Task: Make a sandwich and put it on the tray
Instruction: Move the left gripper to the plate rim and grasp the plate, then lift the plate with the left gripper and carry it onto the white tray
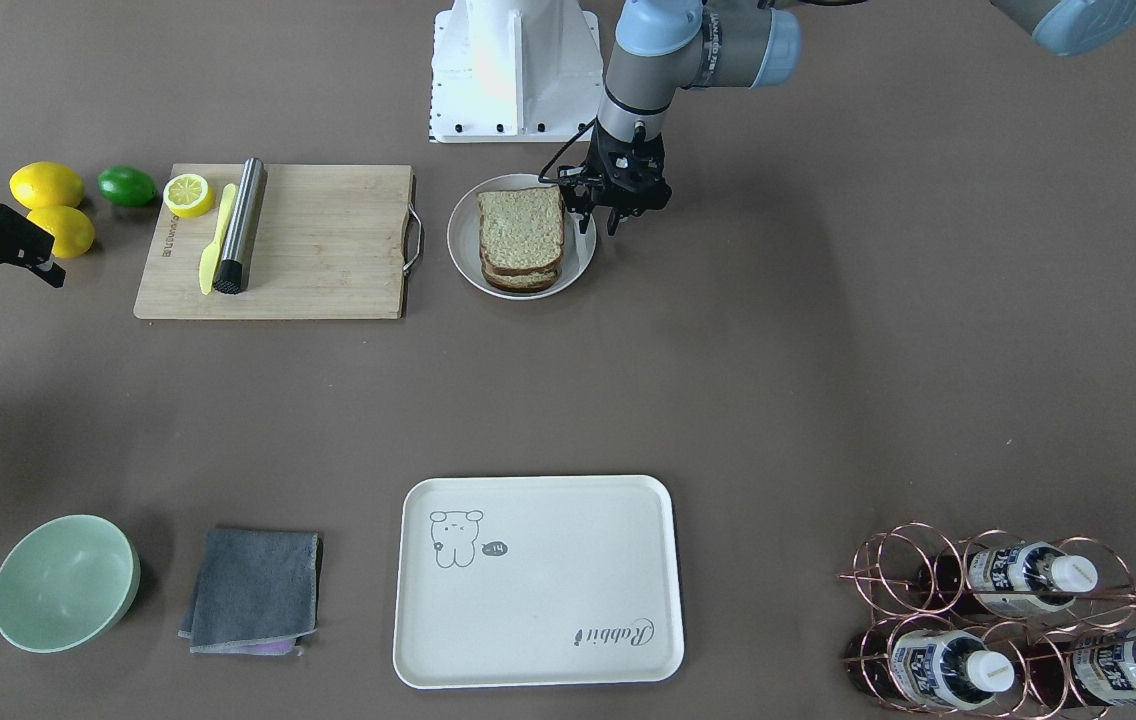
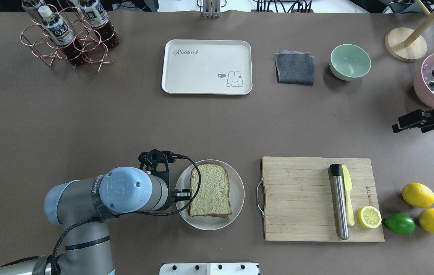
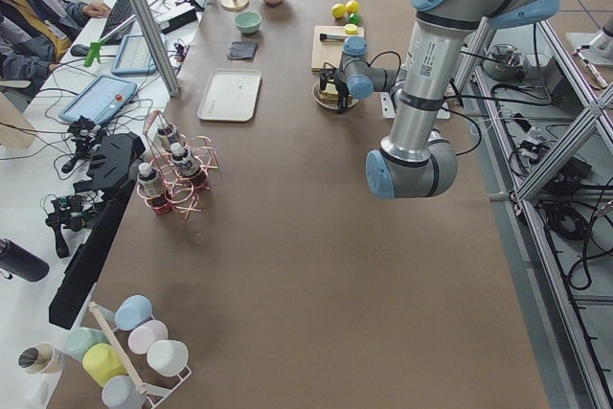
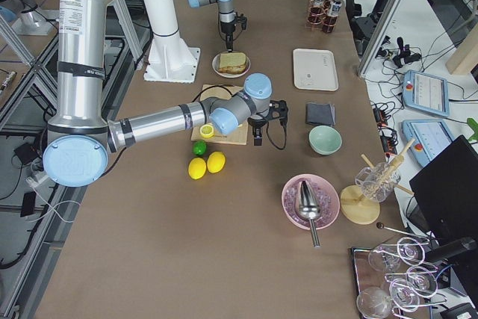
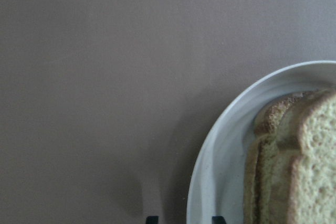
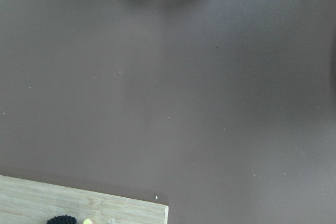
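The sandwich (image 1: 521,238) is a stack of brown-crusted bread slices on a round white plate (image 1: 463,240); no egg shows. It also shows in the overhead view (image 2: 210,190) and the left wrist view (image 5: 304,156). My left gripper (image 1: 596,220) is open and low at the plate's edge beside the sandwich. In the left wrist view its fingertips (image 5: 152,218) stand either side of the plate rim (image 5: 210,150). The cream tray (image 1: 568,560) with the "Rabbit" script lies bare across the table (image 2: 198,72). My right gripper (image 1: 13,285) is open and empty, beyond the lemons.
A bamboo cutting board (image 1: 328,245) holds a steel cylinder (image 1: 240,225), a yellow knife (image 1: 216,240) and a lemon half (image 1: 189,194). Two lemons (image 1: 46,185) and a lime (image 1: 127,185) lie beside it. A green bowl (image 1: 63,582), a grey cloth (image 1: 253,588) and a bottle rack (image 1: 988,620) flank the tray.
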Controlling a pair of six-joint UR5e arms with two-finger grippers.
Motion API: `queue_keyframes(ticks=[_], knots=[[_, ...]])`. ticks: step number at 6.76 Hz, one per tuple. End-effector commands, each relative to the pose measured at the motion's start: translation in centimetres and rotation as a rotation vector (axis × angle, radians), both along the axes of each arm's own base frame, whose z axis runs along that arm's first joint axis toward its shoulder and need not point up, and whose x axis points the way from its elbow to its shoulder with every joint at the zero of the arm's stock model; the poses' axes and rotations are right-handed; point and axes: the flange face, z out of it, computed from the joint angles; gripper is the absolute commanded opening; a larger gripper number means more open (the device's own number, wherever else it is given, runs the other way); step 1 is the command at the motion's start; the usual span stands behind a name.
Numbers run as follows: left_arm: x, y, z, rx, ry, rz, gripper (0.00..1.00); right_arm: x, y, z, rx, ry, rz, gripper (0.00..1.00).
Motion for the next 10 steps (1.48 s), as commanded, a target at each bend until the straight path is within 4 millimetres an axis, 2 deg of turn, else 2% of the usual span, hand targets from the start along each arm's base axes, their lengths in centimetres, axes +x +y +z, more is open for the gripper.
queue_keyframes(ticks=[1, 2, 3, 4, 5, 6, 7, 9, 10], knots=[[0.1, 0.1, 0.0, -0.008, 0.004, -0.002, 0.36, 0.3, 0.0, -0.1, -0.006, -0.01, 0.001, 1.0], [0.7, 0.9, 0.3, -0.009, -0.003, 0.012, 0.27, 0.3, 0.0, -0.1, -0.006, -0.01, 0.001, 1.0], [0.7, 1.0, 0.2, -0.013, 0.004, 0.008, 0.05, 0.3, 0.0, -0.1, -0.006, -0.01, 0.001, 1.0], [0.7, 1.0, 0.3, -0.018, 0.005, 0.004, 0.0, 0.3, 0.1, 0.0, -0.007, -0.009, 0.001, 1.0], [0.0, 0.6, -0.6, -0.017, 0.023, 0.002, 0.0, 0.5, 0.0, 0.0, -0.007, -0.009, 0.004, 1.0], [-2.0, -0.8, -1.9, -0.01, 0.053, -0.02, 0.0, 0.5, -0.1, -0.1, -0.006, -0.011, 0.005, 1.0], [-4.1, -3.1, -2.6, -0.044, 0.079, -0.02, 0.0, 0.5, -0.1, -0.2, -0.005, -0.011, 0.005, 1.0], [-8.1, -8.8, -3.4, -0.067, 0.108, -0.095, 0.0, 0.4, 0.0, -0.1, -0.006, -0.01, 0.004, 1.0], [-9.8, -10.9, -3.5, -0.087, 0.119, -0.113, 0.0, 0.4, 0.0, -0.2, -0.006, -0.01, 0.005, 1.0]])
